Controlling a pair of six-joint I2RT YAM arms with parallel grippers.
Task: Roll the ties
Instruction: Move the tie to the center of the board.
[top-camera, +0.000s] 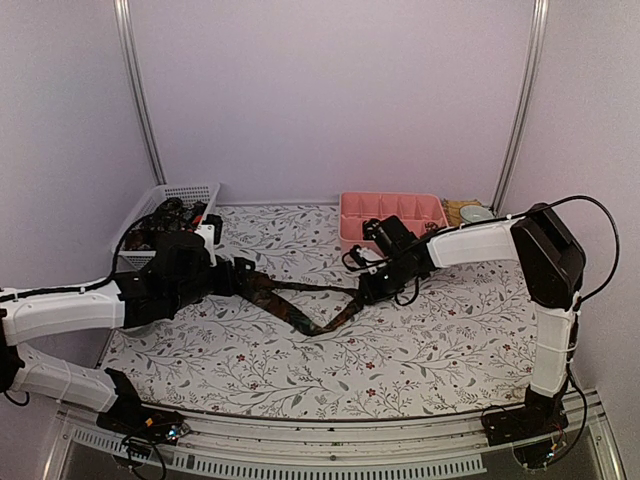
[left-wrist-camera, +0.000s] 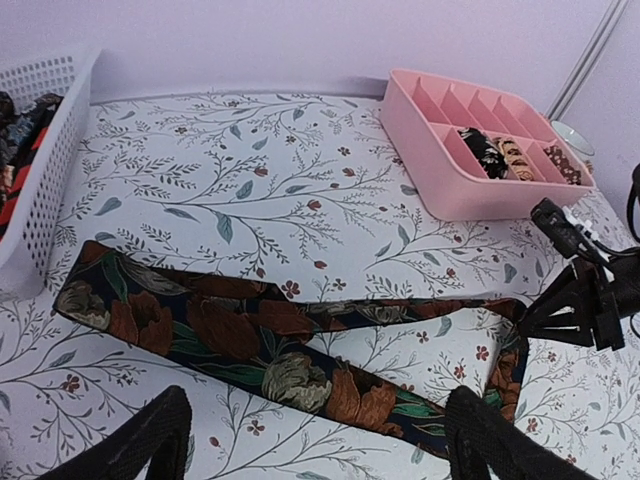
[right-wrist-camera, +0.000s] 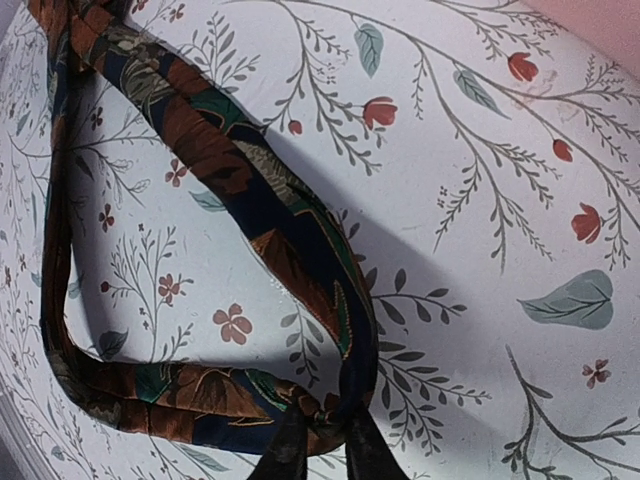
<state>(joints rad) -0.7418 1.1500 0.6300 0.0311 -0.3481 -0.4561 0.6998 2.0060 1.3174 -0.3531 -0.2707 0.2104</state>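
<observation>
One thin pinch is all your right end effector (right-wrist-camera: 325, 455) has on the tie (right-wrist-camera: 210, 150); tug and it may slip while your left end effector (left-wrist-camera: 320, 425) hangs open.

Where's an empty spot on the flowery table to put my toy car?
The wide strip between the tie and the table's near edge is bare. So is the back patch between the white basket and the pink tray. The middle is crowded: the tie stretches there between the left pincer and the right pincer.
</observation>
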